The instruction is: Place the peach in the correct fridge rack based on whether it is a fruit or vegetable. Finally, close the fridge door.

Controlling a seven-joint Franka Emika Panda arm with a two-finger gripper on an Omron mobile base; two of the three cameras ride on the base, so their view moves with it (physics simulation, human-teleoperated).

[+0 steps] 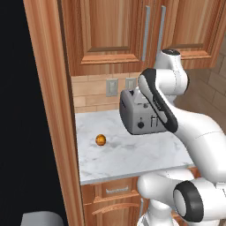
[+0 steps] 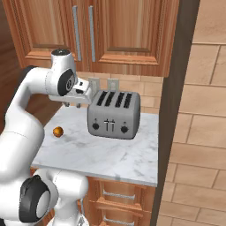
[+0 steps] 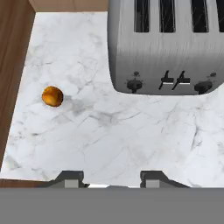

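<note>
On the marble counter [image 3: 131, 140] the peach [image 3: 52, 96] sits alone near the left wall, well apart from the toaster [image 3: 168, 48], and the gripper [image 3: 108, 178], fingers spread apart and holding nothing, hovers high, the fruit lying down-left of it.

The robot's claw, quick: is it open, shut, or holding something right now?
Gripper: open, holding nothing; the peach lies apart on the counter.

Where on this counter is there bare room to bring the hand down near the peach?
Bare marble surrounds the peach: between it and the toaster, and forward to the counter front edge. Tightest is the strip between peach and the wooden side panel.
</note>
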